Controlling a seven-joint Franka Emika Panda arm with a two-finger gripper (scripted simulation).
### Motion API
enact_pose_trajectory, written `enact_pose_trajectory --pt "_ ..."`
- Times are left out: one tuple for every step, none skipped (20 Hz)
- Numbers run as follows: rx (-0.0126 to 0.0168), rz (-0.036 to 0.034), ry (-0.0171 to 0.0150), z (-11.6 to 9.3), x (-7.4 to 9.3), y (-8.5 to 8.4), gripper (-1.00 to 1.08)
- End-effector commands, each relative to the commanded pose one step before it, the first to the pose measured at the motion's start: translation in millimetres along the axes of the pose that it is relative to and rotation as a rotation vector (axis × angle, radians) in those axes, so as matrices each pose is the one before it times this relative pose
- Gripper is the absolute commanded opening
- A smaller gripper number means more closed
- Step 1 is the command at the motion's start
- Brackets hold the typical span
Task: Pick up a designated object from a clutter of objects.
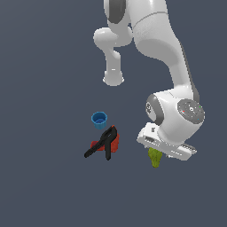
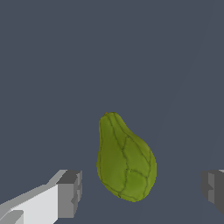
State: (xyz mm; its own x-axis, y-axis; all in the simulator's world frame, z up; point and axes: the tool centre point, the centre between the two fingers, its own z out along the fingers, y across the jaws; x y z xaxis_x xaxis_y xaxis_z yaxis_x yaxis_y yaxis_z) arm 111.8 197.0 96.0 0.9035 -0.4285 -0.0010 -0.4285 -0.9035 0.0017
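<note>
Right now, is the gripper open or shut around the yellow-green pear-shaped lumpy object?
Open. In the wrist view the gripper has a grey finger on either side of the yellow-green pear-shaped lumpy object, gaps showing on both sides.

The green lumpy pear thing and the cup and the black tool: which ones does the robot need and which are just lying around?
Needed for the job:
- yellow-green lumpy object, the one to pick up
- end effector, open around it, not touching

Just lying about:
- blue cup
- black clamp tool
- red block under the tool
</note>
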Motion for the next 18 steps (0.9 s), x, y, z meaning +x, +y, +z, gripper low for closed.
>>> enact_pose_trajectory --pt "0.00154 0.00903 0.00100 4.07 -0.77 -3.54 1.00" --pt "0.00014 0.00119 -0.00002 0.69 -0.21 -0.53 1.00" --pt "0.00000 0.00000 0.00000 0.25 -0.26 -0.38 1.00" --pt "-0.00087 -0.00303 -0.00101 -0.78 -0.06 1.09 1.00" --pt "0.00000 0.00000 0.00000 0.41 -0.02 -0.02 1.00" --pt "0.00000 0.00000 0.00000 1.22 -0.05 -0.05 1.00" --pt "0.00000 0.00000 0.00000 2.02 -0.08 -0.08 1.00" --pt "0.00000 0.00000 0.00000 2.82 -0.12 -0.10 1.00" --pt "0.00016 0.00064 0.00020 3.43 0.12 0.21 1.00" --pt "0.00000 0.00000 0.00000 4.39 -0.21 -0.14 1.00" --pt "0.00016 0.00064 0.00021 4.97 0.02 0.19 1.00" --pt "0.00000 0.00000 0.00000 5.89 -0.31 -0.15 1.00" --pt "0.00016 0.00064 0.00021 6.06 -0.06 0.18 1.00" --pt "0.00000 0.00000 0.00000 5.48 -0.29 -0.14 1.00" --pt "0.00016 0.00064 0.00021 4.45 0.06 0.19 1.00" --pt "0.00000 0.00000 0.00000 3.79 -0.14 -0.15 1.00" --pt "0.00017 0.00064 0.00020 2.76 0.24 0.15 1.00" --pt "0.00000 0.00000 0.00000 2.09 0.05 -0.21 1.00"
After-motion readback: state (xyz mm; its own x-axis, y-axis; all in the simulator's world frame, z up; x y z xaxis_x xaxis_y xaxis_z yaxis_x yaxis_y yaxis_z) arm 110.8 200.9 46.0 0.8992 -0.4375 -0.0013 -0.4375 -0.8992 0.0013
